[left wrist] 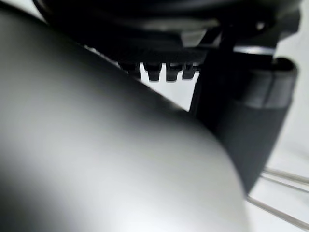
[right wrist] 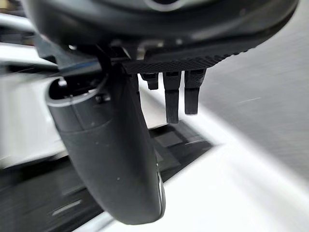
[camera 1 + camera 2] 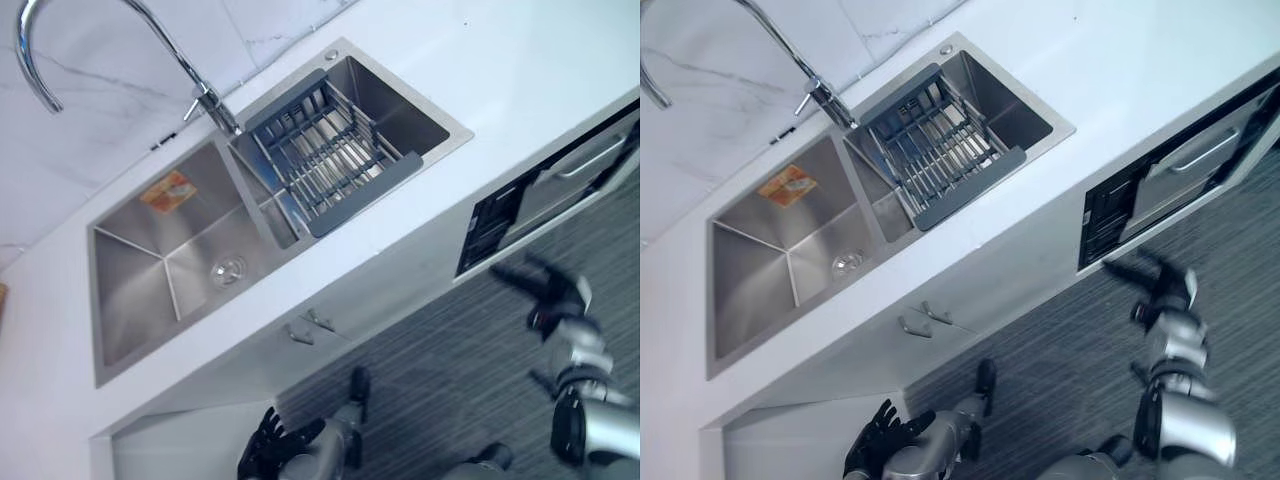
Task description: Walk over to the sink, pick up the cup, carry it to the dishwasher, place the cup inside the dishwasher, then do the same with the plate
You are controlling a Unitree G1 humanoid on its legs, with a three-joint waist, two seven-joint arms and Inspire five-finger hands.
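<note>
While both hands hang low before the cabinets, holding nothing, the double sink [image 3: 190, 250] shows neither cup nor plate: its left basin is bare and the right one carries a wire drain basket [image 3: 325, 155]. The left hand [image 3: 275, 445] shows loosely spread fingers; the right hand [image 3: 550, 290] has its fingers straight and apart, near the dishwasher [image 3: 545, 200], whose door stands slightly ajar. This fits both an approach with the dishes out of view and a finish with them already loaded; I cannot tell which.
</note>
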